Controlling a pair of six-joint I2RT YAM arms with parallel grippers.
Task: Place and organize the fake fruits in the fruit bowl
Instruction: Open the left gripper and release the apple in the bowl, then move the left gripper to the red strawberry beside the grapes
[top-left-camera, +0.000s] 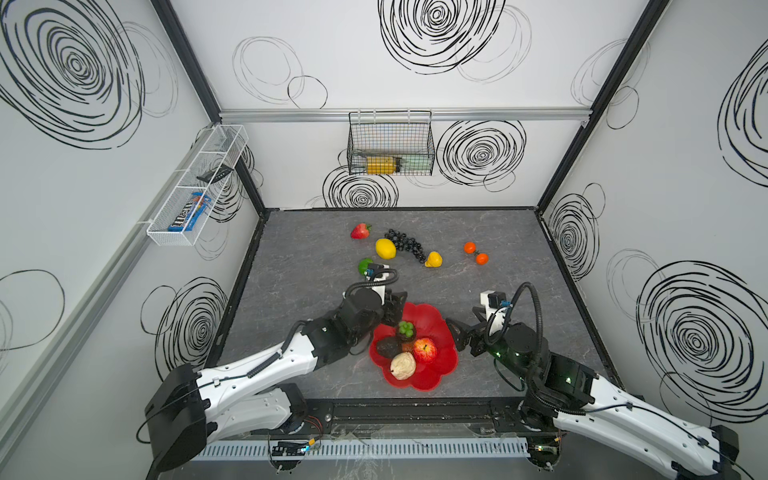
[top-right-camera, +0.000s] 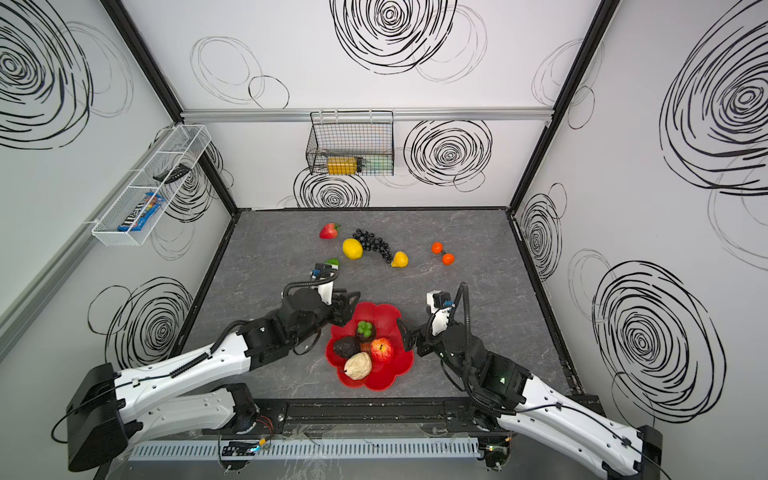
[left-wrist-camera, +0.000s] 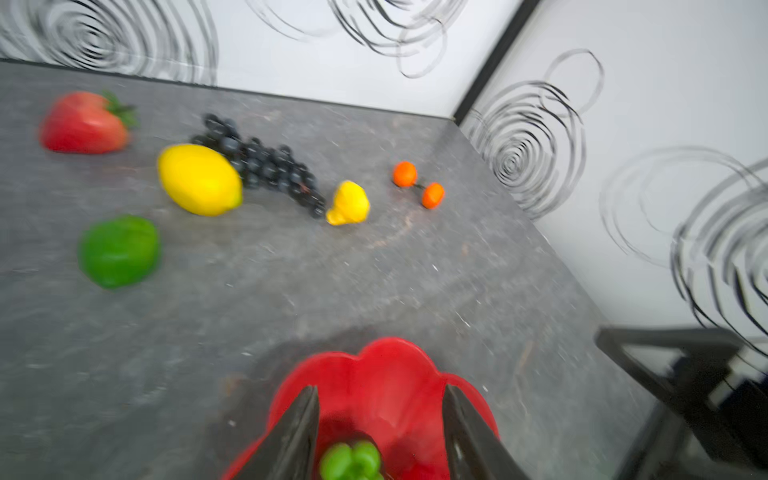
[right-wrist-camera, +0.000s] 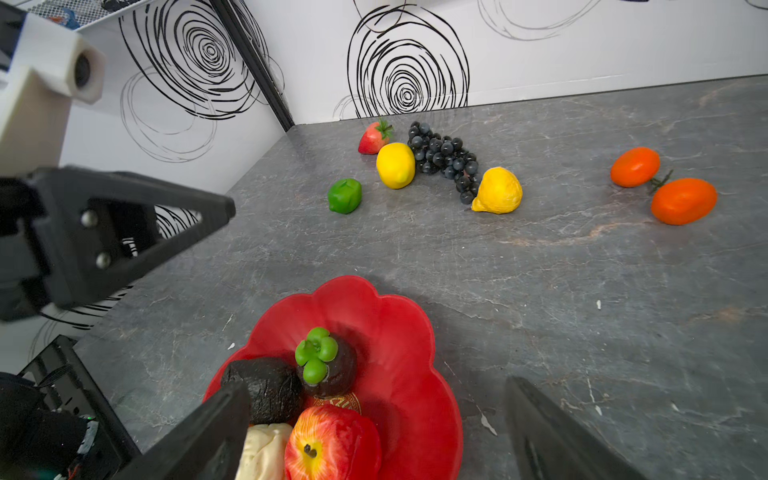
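Observation:
The red fruit bowl (top-left-camera: 440, 322) (right-wrist-camera: 399, 332) sits near the table's front and holds the mangosteen (top-left-camera: 406, 332), avocado (top-left-camera: 388, 347), apple (top-left-camera: 424, 350) and beige lumpy fruit (top-left-camera: 402, 365). My left gripper (top-left-camera: 397, 309) (left-wrist-camera: 380, 388) hangs open over the bowl's far-left rim. The mangosteen's green top (left-wrist-camera: 351, 459) lies below between its jaws, untouched. My right gripper (top-left-camera: 459, 322) (right-wrist-camera: 376, 386) stands open at the bowl's right rim, empty. Farther back on the table lie the strawberry (top-left-camera: 360, 231), a lemon (top-left-camera: 385, 248), grapes (top-left-camera: 405, 243), a yellow pear (top-left-camera: 433, 259), the lime (top-left-camera: 365, 266) and two oranges (top-left-camera: 476, 252).
A black wire basket (top-left-camera: 390, 143) with a yellow container hangs on the back wall. A white mesh basket (top-left-camera: 195, 187) on the left wall holds a blue packet. Black frame rails edge the grey table (top-left-camera: 307, 299).

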